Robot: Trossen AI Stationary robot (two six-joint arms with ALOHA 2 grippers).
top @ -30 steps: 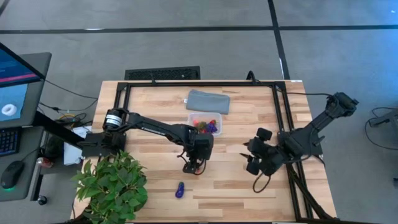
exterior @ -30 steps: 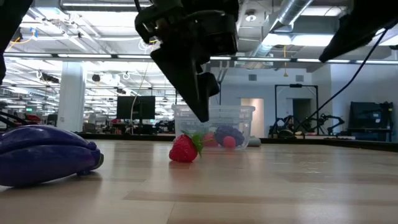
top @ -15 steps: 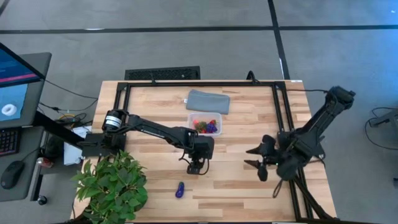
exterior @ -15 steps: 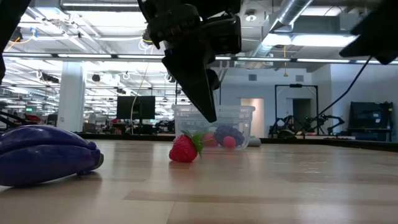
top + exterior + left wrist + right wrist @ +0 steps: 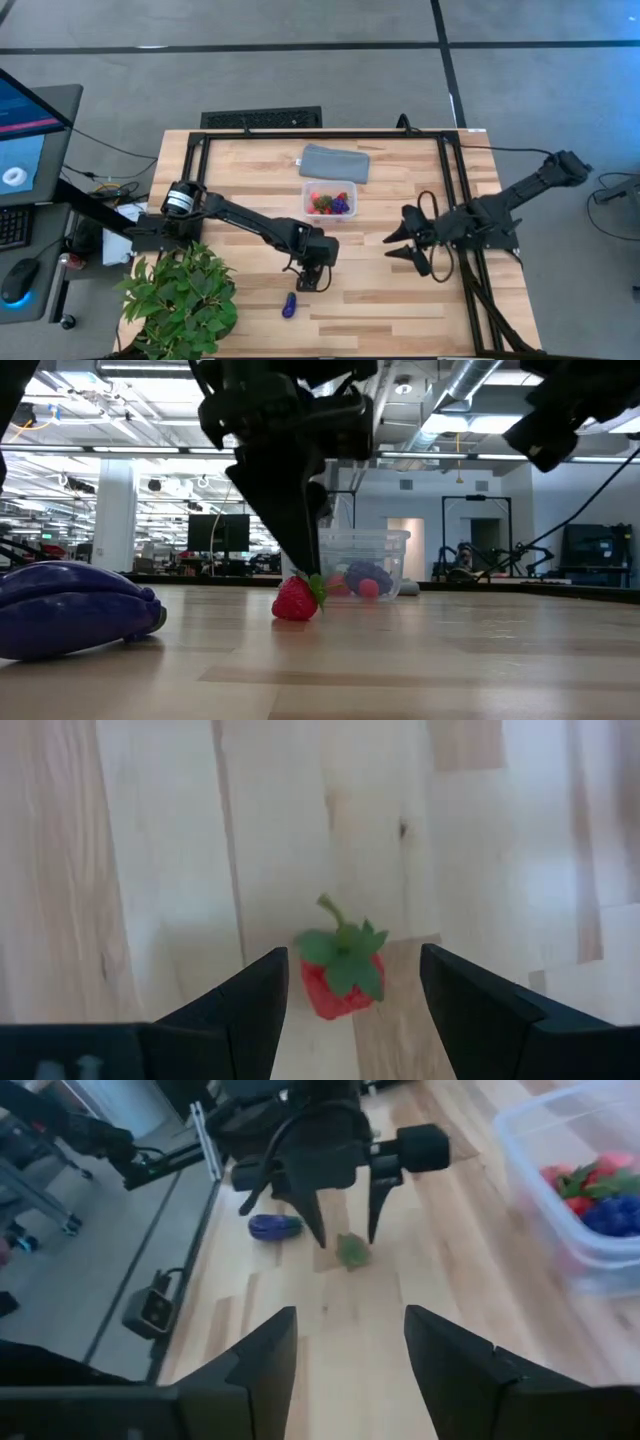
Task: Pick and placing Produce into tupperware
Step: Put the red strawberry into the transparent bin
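Our left gripper (image 5: 345, 995) stands part open around the strawberry (image 5: 341, 972), low and centre in the left wrist view. We should lower until both fingers flank its body, then close gently.

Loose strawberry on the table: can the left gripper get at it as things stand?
Probably yes. The left gripper is open directly over the strawberry, one finger on either side, and nothing lies between them on the bare table.
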